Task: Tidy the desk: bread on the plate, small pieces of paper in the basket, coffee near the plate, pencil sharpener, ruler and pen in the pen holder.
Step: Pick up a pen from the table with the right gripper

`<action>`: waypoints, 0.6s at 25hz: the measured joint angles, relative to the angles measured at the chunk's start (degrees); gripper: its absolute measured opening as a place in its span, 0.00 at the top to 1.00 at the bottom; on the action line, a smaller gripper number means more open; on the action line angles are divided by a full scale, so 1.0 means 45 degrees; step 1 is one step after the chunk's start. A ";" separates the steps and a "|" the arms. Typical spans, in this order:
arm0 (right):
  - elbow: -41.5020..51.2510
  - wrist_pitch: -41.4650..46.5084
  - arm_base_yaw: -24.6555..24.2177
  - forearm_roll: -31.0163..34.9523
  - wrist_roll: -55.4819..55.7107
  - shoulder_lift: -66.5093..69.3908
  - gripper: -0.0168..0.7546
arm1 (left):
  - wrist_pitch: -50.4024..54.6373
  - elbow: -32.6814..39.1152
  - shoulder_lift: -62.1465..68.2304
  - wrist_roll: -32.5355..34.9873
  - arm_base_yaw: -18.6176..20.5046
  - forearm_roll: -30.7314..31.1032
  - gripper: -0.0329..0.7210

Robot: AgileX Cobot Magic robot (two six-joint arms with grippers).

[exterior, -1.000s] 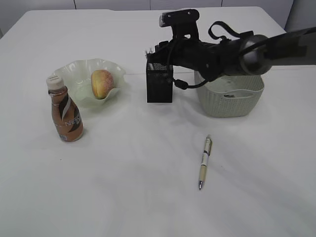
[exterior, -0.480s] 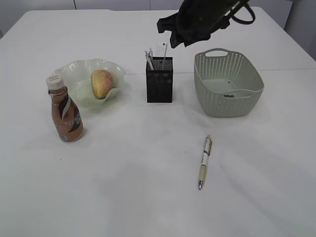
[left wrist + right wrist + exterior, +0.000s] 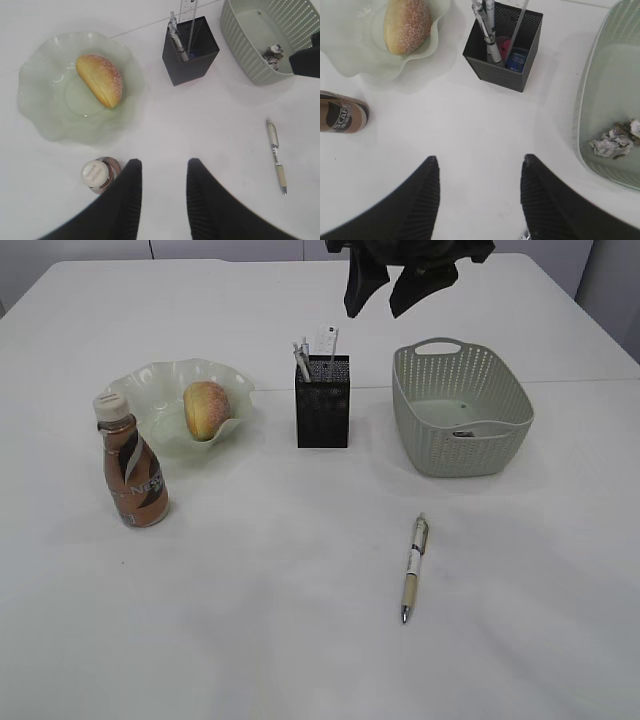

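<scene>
Two claws hang empty over the white bench (image 3: 300, 640): the right claw (image 3: 400, 290) gapes wide above the pen holder (image 3: 323, 400), the left claw (image 3: 162, 172) stands narrower above the coffee (image 3: 131, 462). The bread (image 3: 206, 408) lies in the green plate (image 3: 150, 390). Crumpled paper (image 3: 612, 142) sits in the basket (image 3: 462, 420). One pen (image 3: 415, 568) lies loose on the bench, well apart from the holder.
</scene>
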 joint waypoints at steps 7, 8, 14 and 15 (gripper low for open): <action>0.0993 0.0080 0.0046 0.0321 0.0112 -0.1224 0.40 | 0.0023 0.0092 -0.1043 -0.0490 0.0062 0.0500 0.65; 0.1343 0.0080 0.0046 0.0297 0.0224 -0.1526 0.40 | 0.0009 0.0232 -0.1189 -0.0519 0.0163 0.0500 0.65; 0.4556 0.0080 0.0076 0.0239 0.1279 -0.3139 0.40 | 0.0029 0.1519 -0.2264 -0.0845 0.1198 -0.0062 0.64; 0.5219 0.0080 0.0076 0.0181 0.1431 -0.3322 0.40 | 0.0029 0.1754 -0.2458 -0.0845 0.1340 -0.0162 0.64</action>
